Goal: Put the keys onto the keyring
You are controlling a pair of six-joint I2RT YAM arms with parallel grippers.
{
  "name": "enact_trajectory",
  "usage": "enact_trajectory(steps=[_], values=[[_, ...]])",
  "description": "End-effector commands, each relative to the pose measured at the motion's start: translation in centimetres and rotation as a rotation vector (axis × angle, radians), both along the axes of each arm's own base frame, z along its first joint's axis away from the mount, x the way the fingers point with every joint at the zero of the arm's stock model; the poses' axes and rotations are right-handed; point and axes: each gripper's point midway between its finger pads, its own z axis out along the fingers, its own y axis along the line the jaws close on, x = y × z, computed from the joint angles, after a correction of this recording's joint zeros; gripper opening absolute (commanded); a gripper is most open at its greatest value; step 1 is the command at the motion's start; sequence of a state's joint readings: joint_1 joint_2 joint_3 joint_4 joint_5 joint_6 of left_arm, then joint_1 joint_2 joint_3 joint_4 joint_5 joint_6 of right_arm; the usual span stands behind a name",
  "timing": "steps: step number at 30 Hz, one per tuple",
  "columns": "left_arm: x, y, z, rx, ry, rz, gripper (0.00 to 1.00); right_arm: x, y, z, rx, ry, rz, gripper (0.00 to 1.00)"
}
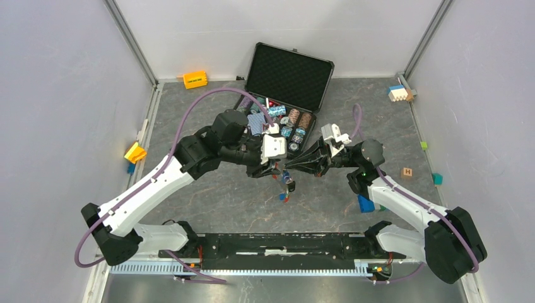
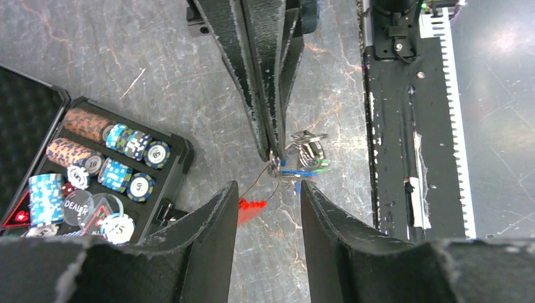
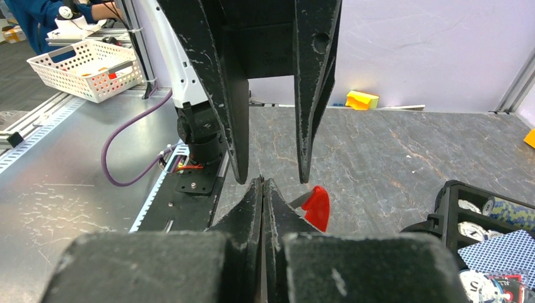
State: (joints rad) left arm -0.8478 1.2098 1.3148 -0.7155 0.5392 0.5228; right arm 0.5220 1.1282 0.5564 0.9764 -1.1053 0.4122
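Note:
My right gripper (image 1: 288, 166) (image 3: 262, 184) is shut on the thin wire of the keyring (image 2: 272, 165), holding it above the table. In the left wrist view its two fingers (image 2: 271, 95) come down from the top and pinch the ring. The keys (image 2: 306, 158) (image 1: 287, 187), blue- and green-capped, hang in a bunch beside the pinch. The red fob (image 2: 251, 209) (image 3: 317, 207) dangles below on the wire loop. My left gripper (image 1: 272, 169) (image 2: 269, 189) faces it tip to tip, open, nothing between its fingers (image 2: 214, 221); the ring lies just past its tips.
An open black case of poker chips (image 1: 284, 120) (image 2: 94, 164) stands just behind the grippers. The black base rail (image 1: 277, 243) runs along the near edge. Small blocks lie around: orange (image 1: 195, 79), yellow (image 1: 135, 152), blue (image 1: 365, 203), a wooden cube (image 1: 407, 172).

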Motion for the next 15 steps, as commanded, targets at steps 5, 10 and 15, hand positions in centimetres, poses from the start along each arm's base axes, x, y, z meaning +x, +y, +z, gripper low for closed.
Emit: enact_trajectory(steps=[5,10,15], values=[[-1.3,-1.1,1.6,-0.07,0.015,-0.092,0.48,0.0,0.0,1.2,0.03,-0.056,-0.016,0.0],[-1.2,-1.5,1.2,-0.067,0.038,-0.097,0.42,0.0,-0.1,1.2,0.032,-0.058,-0.014,0.0],[-1.1,-1.6,0.7,-0.065,0.049,-0.093,0.34,-0.1,-0.1,1.3,0.033,-0.057,-0.015,0.0]])
